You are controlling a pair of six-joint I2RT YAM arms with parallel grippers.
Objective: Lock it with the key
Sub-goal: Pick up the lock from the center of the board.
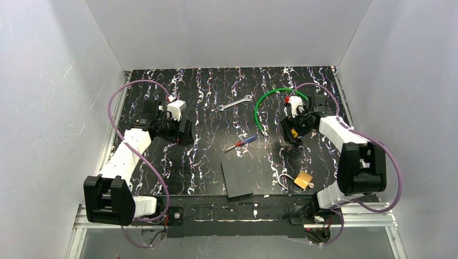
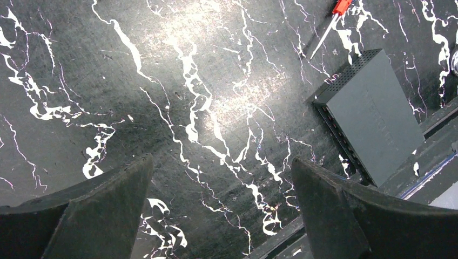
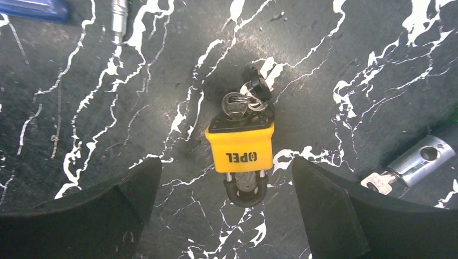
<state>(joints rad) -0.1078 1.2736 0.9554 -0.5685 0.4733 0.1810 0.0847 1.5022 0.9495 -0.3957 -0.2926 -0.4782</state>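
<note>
A small yellow lock body marked OPEL point(image 3: 241, 147) with a black shackle point(image 3: 246, 191) lies flat on the marbled black table. Tiny silvery keys on a ring point(image 3: 244, 103) sit at its black end, opposite the shackle; whether one is in the keyhole I cannot tell. My right gripper point(image 3: 224, 208) is open just above it, one finger on each side of the shackle, touching nothing. In the top view the yellow body point(image 1: 294, 133) shows under the right gripper point(image 1: 291, 138). My left gripper point(image 2: 221, 208) is open and empty over bare table point(image 1: 186, 135).
A brass padlock point(image 1: 304, 179) with an open shackle lies near the front right. A black box point(image 1: 237, 178) point(image 2: 372, 113), a red-and-blue screwdriver point(image 1: 241, 143) point(image 2: 330, 27), a wrench point(image 1: 233, 102) and a green cable point(image 1: 260, 108) lie mid-table. A silver lock cylinder point(image 3: 418, 161) lies right of the yellow lock.
</note>
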